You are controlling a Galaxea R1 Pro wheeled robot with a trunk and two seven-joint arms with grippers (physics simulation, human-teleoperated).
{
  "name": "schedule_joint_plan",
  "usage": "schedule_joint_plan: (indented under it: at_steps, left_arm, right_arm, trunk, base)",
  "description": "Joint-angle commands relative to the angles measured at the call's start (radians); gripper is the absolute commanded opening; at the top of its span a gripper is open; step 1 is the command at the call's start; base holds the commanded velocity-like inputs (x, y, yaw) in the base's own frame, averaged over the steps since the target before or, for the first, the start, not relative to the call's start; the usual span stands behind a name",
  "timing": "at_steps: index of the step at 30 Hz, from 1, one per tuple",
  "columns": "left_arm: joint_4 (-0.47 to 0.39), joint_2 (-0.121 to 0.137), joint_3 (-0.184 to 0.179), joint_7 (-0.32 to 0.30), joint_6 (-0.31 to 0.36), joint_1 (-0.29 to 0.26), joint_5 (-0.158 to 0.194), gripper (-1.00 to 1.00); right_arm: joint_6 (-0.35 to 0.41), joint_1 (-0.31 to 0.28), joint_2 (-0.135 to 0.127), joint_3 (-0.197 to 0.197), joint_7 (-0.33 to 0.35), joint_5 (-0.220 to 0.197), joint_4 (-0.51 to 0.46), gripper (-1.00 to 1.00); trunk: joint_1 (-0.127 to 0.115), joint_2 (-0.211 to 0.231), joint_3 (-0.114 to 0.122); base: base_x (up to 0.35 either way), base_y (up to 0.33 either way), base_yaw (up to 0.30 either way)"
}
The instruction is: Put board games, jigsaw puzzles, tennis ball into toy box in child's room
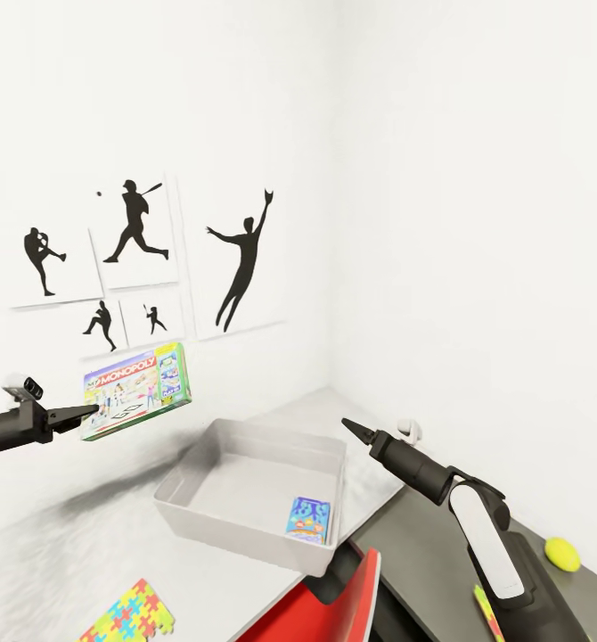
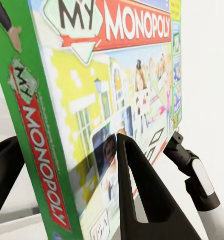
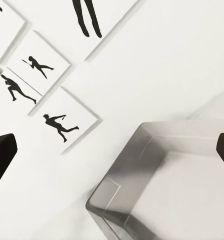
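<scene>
I had the left gripper [image 1: 92, 411] clamped on the white-green board game [image 1: 138, 390], held in the air above the table's [image 1: 58, 553] light wing, beside the toy box's [image 1: 245, 532] near-wall corner. Next I judged a short carry over its rim, then release. The right gripper [image 1: 350, 426] hung with fingers wide apart over the far rim, leaving open room between.

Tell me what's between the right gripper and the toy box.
Nothing: in the head view, right gripper hangs over toy box, only air between.
</scene>
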Motion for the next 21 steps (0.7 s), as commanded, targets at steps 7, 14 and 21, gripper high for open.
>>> schedule_joint_plan:
  at_steps: [7, 14, 21]
  left_arm:
    - [0.0, 0.0, 0.0, -0.004, 0.01, -0.001, 0.0, -1.0]
    - [0.0, 0.0, 0.0, -0.004, 0.01, -0.001, 0.0, -1.0]
    - [0.0, -0.001, 0.0, -0.004, 0.01, -0.001, 0.0, -1.0]
  right_arm:
    - [0.004, -0.001, -0.001, 0.001, 0.0, -0.003, 0.0, 1.0]
    - [0.004, -0.001, -0.001, 0.0, 0.001, -0.003, 0.001, 1.0]
    - [0.004, -0.001, -0.001, -0.001, 0.001, -0.003, 0.005, 1.0]
  trunk:
    - [0.0, -0.001, -0.002]
    - [0.0, -0.001, -0.002]
    - [0.0, -0.001, -0.002]
  base:
    - [0.038, 0.0, 0.136]
    - [0.078, 0.0, 0.068]
    - [0.007, 0.0, 0.005]
